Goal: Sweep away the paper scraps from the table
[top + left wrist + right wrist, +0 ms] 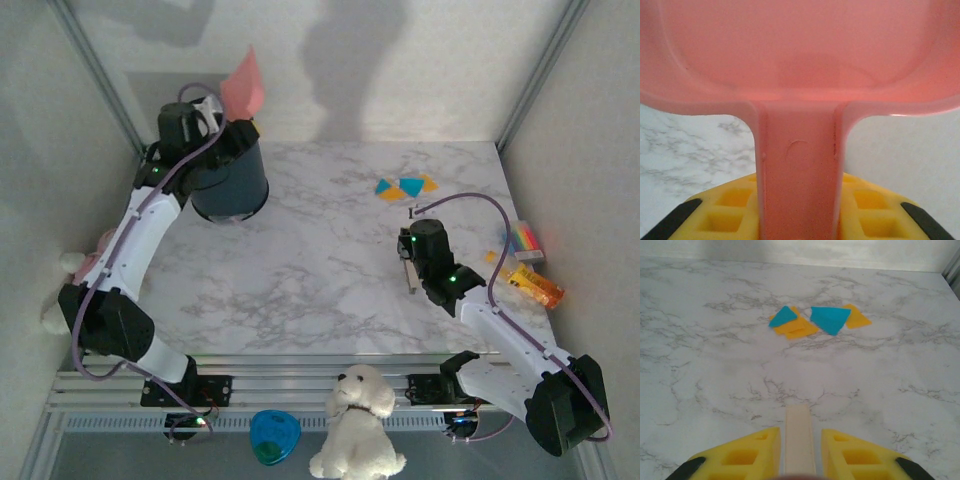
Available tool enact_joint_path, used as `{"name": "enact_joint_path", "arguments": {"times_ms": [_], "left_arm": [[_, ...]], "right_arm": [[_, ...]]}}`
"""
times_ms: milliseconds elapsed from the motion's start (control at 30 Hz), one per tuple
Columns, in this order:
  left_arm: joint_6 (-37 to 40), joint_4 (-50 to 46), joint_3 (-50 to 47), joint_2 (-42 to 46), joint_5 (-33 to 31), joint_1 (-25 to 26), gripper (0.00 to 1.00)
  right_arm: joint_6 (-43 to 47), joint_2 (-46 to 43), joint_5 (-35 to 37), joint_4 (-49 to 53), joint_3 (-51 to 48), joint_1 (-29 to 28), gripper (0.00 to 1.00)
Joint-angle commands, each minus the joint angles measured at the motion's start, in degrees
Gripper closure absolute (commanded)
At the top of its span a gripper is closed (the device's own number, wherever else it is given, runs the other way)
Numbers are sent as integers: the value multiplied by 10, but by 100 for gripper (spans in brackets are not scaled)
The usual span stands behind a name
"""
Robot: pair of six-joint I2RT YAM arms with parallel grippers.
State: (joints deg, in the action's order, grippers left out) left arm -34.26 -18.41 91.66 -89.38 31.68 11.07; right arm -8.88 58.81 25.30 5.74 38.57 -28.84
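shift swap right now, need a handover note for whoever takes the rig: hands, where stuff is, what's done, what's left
Left hand: shut on the dustpan handle, pan raised above the dark bin at the table's far left.
Right hand: shut on a pale stick that points toward the scraps.
Scraps: one small orange and blue cluster on the table, far right, ahead of the stick.
Done: unclear, the bin's contents are not visible.
Left: sweep that cluster into the dustpan, then tip it into the bin.
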Motion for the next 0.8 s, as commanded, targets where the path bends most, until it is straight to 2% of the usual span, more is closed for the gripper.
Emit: {"name": "enact_joint_path", "arguments": {"times_ms": [0,233,400,633,767], "left_arm": [[139,-132,44,-26,-73,41,100],[238,-226,86,-68,-186,123,100],[275,-245,78,-84,-243,169,100],[309,-231,34,-92,-274,199,100],[324,-224,3,-97,-273,206,100]], "right_arm": [[10,-11,2,-36,2,9,100],[21,-13,-23,-56,12,60,100],[27,11,-41,-73,30,112,100],[32,78,-48,-110,74,171,100],[35,133,-27,-139,110,194,100]]}}
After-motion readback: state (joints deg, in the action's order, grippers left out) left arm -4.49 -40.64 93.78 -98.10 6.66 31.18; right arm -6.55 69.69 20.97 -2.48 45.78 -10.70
